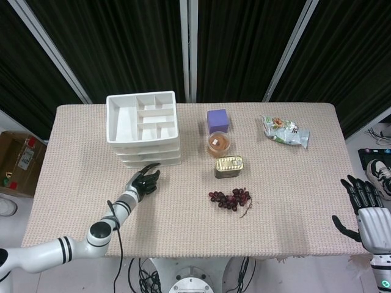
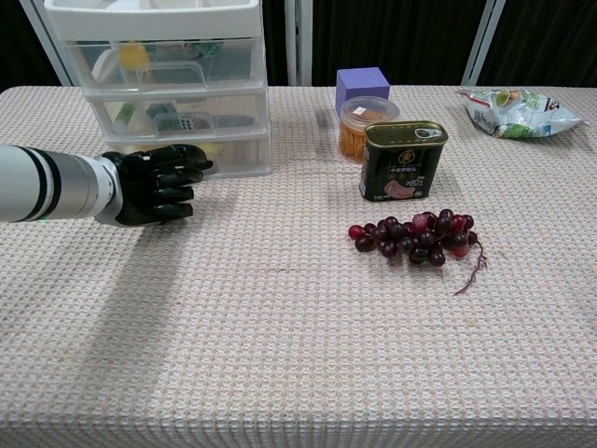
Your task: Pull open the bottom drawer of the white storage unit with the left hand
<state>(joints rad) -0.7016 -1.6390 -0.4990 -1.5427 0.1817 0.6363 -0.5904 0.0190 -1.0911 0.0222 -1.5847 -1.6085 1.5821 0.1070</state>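
The white storage unit (image 1: 143,125) stands at the back left of the table, with three clear-fronted drawers all pushed in. Its bottom drawer (image 2: 229,155) shows yellow items inside. My left hand (image 2: 154,183) is right in front of that drawer, its fingers extended toward the drawer front and holding nothing; in the head view the left hand (image 1: 143,181) lies just below the unit's front edge. Whether the fingertips touch the drawer I cannot tell. My right hand (image 1: 363,204) hovers open at the table's right edge, far from the unit.
A purple cube (image 1: 217,119), a clear-lidded cup (image 1: 219,143) and a tin can (image 1: 228,166) stand in the middle. A bunch of grapes (image 1: 231,198) lies in front of them. A snack bag (image 1: 283,130) lies at the back right.
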